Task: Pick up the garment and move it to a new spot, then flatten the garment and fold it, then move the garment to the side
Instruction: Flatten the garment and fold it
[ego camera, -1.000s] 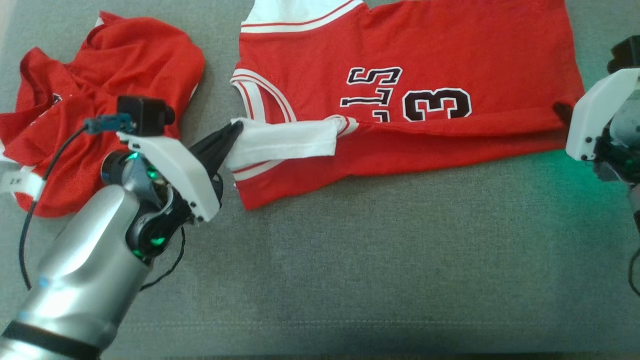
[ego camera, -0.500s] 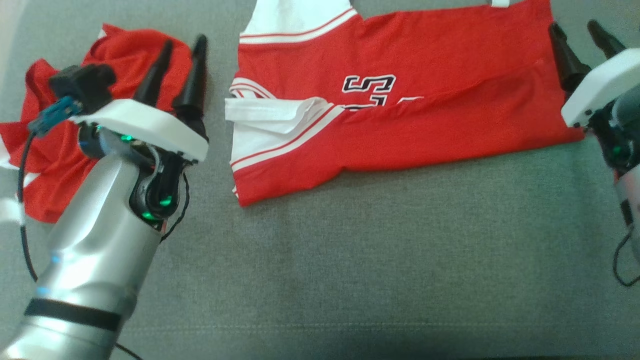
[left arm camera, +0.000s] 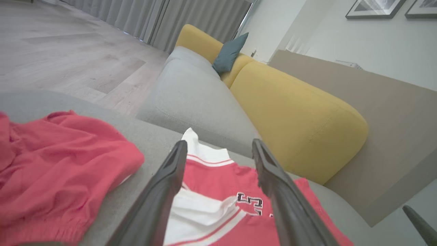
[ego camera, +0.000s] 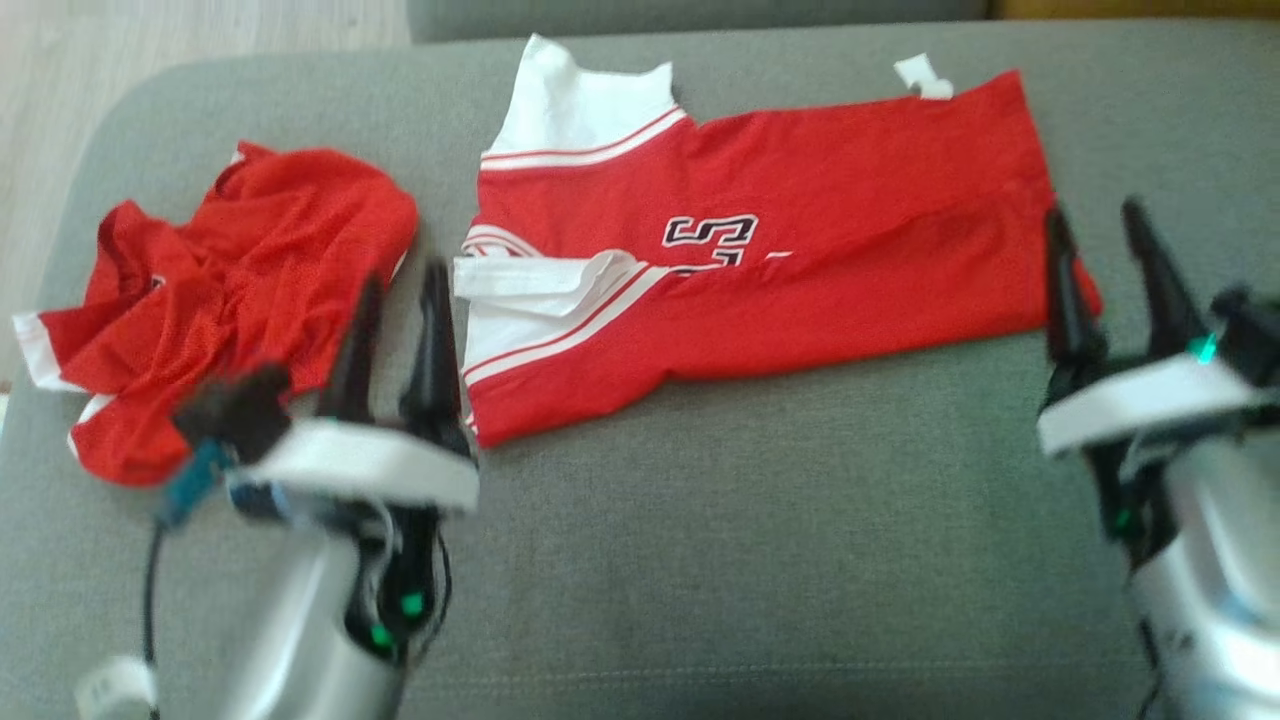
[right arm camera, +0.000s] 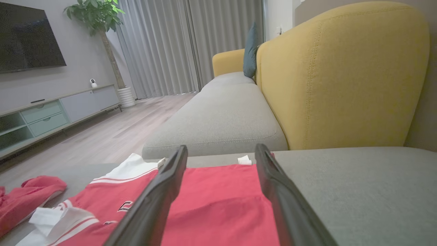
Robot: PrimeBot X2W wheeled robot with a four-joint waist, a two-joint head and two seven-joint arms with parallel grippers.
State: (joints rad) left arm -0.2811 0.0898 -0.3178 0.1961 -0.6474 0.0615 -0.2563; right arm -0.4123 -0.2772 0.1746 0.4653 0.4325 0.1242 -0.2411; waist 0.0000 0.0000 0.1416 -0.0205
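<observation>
Red jersey [ego camera: 850, 200] ungripped; L hand [ego camera: 403, 277], R hand [ego camera: 1092, 210] wide open

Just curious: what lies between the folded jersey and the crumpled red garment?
Head view: bare grey cushion between jersey and crumpled garment; the open left gripper shows over the gap's near end.

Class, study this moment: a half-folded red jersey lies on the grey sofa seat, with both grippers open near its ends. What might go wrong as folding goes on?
1. The white flap sits bunched on the jersey; another fold may trap it as a lump.
2. The crumpled red garment lies close beside the jersey, by the left gripper; a grab there may catch it too.
3. The folded-over edge runs slanted, so the next fold may come out skewed.
</observation>
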